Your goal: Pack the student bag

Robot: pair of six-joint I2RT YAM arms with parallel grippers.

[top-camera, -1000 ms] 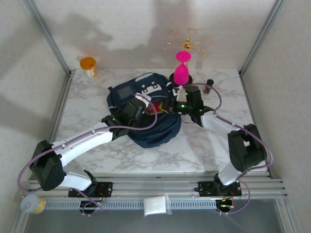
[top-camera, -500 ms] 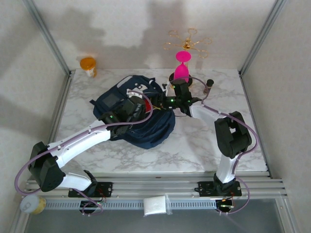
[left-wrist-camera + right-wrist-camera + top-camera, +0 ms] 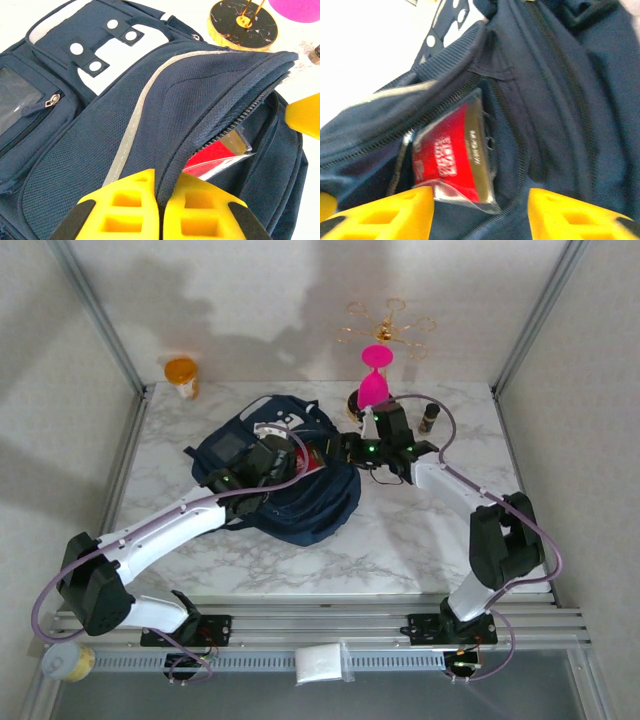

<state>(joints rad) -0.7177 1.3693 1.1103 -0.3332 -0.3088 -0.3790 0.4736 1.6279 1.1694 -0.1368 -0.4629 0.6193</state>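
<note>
My left gripper point(image 3: 159, 210) was pressed together, pinching the zipper edge of the student bag point(image 3: 320, 510) and holding its opening up. My right gripper point(image 3: 480, 220) stood spread just in front of that opening, gripping nothing. A red packet in clear wrap point(image 3: 452, 157) sat between the zipper rows, inside the mouth of the bag.

The bag lay on the white marble-patterned table point(image 3: 430, 530), left of centre and toward the far side, with its patched front turned to the far left. Right of the bag, near the far edge, a round black base point(image 3: 243, 22) carried a gold wire stand point(image 3: 390, 325), with a pink goblet-shaped piece point(image 3: 375, 375) on it. A small dark bottle point(image 3: 430, 417) stood just right of that. An orange pill bottle point(image 3: 182, 373) stood at the far left corner. Pale textured walls and aluminium posts point(image 3: 95, 310) closed in the table. A white packet point(image 3: 320, 662) lay on the near rail between my bases.
</note>
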